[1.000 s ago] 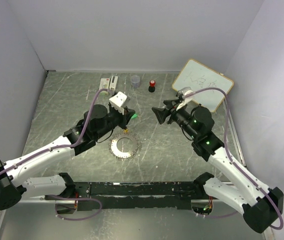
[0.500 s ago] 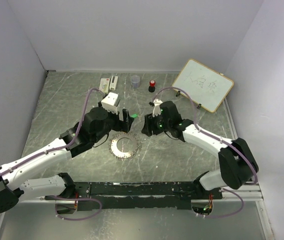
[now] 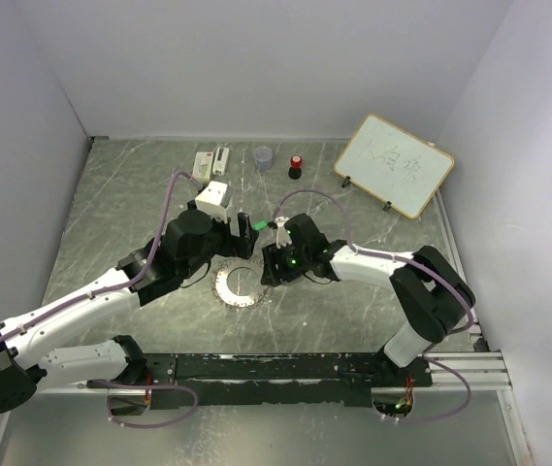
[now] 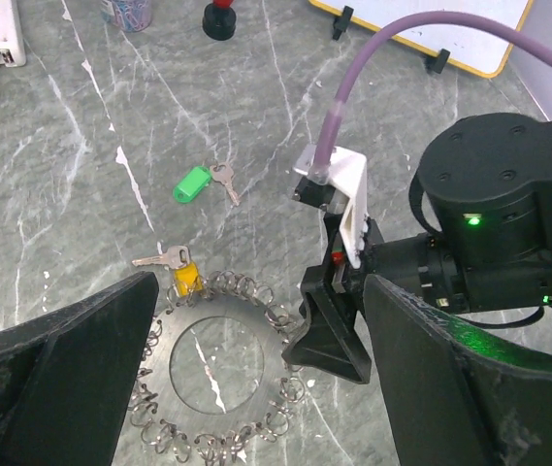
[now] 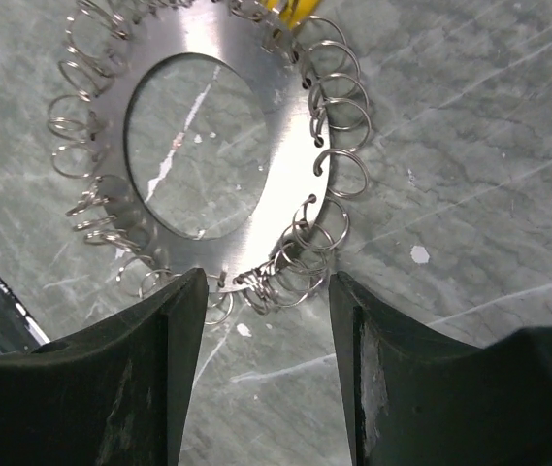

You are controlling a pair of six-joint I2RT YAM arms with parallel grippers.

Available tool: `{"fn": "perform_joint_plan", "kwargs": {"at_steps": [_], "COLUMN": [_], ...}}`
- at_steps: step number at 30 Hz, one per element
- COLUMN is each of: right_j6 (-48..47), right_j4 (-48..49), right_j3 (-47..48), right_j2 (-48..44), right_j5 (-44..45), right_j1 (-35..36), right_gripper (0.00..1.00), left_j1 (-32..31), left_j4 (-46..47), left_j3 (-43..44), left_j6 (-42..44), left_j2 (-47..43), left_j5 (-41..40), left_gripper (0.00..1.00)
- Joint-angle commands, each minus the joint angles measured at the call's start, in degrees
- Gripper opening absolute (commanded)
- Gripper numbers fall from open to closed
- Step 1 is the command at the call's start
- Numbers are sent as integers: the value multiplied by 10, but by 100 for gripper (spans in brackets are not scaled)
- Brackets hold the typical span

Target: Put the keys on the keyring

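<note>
The keyring (image 4: pixel 232 309), a flat silvery ring fringed with small wire rings, lies on the table (image 3: pixel 240 288). The yellow key (image 4: pixel 186 280) rests at its far edge among the small rings; whether it is hooked on I cannot tell. The green key (image 4: pixel 195 183) lies loose on the table beyond the ring. My left gripper (image 4: pixel 256 388) hovers wide open above the keyring with nothing in it. My right gripper (image 5: pixel 266 291) is low at the ring's right edge (image 3: pixel 269 267). It is open, its fingers either side of a cluster of small rings (image 5: pixel 300 257), gripping none.
At the back stand a grey cup (image 3: pixel 263 155), a red-capped black knob (image 3: pixel 296 167) and white boxes (image 3: pixel 212 160). A whiteboard (image 3: pixel 394 165) leans at the back right. The right arm's purple cable (image 4: pixel 421 29) arcs over the table.
The left gripper has gone from shut to wide open. The right arm has swung in from the right and come down to the keyring's edge.
</note>
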Motion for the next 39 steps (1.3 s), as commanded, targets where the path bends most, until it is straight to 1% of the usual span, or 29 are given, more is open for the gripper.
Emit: {"fn": "perform_joint_plan", "kwargs": {"at_steps": [1,9,16,18,20,24,27,28,29,34,39], "right_j6": [5,-8,-28,-32,-34,-34,-33,-33,-33,-37,-53], "right_j4": [22,29,29,23,16,-1,-11,-11,-12,10,62], "right_j3": [4,32,73,79,82,83,81,79,77,59,25], "right_j2": [27,63,129,142,150,166,171,170,168,124,33], "right_j5": [12,65,91,101,113,132,151,156,161,187,188], "right_j1": [7,11,15,20,27,35,39,40,41,43,43], "right_gripper": [54,55,55,53,47,25,11,4,1,0,0], "left_j1": [2,3,5,5,7,7,10,10,11,12,13], "left_j4": [-2,-8,-15,-18,-20,-22,-23,-24,-24,-25,-26], "left_j3": [-4,-4,1,0,0,-3,-4,-3,-2,0,1], "left_j6": [-5,-3,2,2,2,2,4,4,4,4,4], "left_j2": [-1,-5,-5,-7,-10,-15,-17,-18,-18,-21,-25], "left_j5": [-10,-13,-20,-22,-24,-29,-32,-32,-32,-33,-36], "left_gripper": [98,98,97,97,97,97,97,97,97,97,97]}}
